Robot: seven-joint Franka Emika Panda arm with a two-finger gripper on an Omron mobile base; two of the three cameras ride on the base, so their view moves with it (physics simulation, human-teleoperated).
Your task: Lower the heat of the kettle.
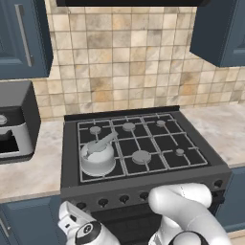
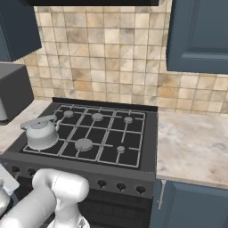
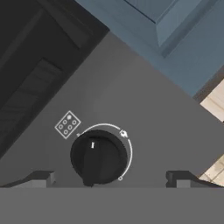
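The silvery kettle [image 1: 98,155] [image 2: 41,132] stands on the stove's front-left burner, spout slanting up to the right. In the hand view a black round knob [image 3: 98,156] with a white pointer mark sits on the grey stove front panel [image 3: 144,109], beside a small burner diagram [image 3: 67,124]. My gripper [image 3: 111,179] is open. Its two dark fingertips [image 3: 43,178] stand wide apart on either side of the knob's lower half, not touching it. The white hand [image 1: 79,225] hangs low in front of the stove's left end.
Several other knobs [image 1: 124,198] [image 2: 120,186] line the stove front. A dark oven door [image 3: 30,74] lies beside the panel and a blue cabinet [image 3: 175,30] on the other side. A toaster oven [image 1: 14,127] stands left of the stove. Marble counter [image 2: 191,142] lies to the right.
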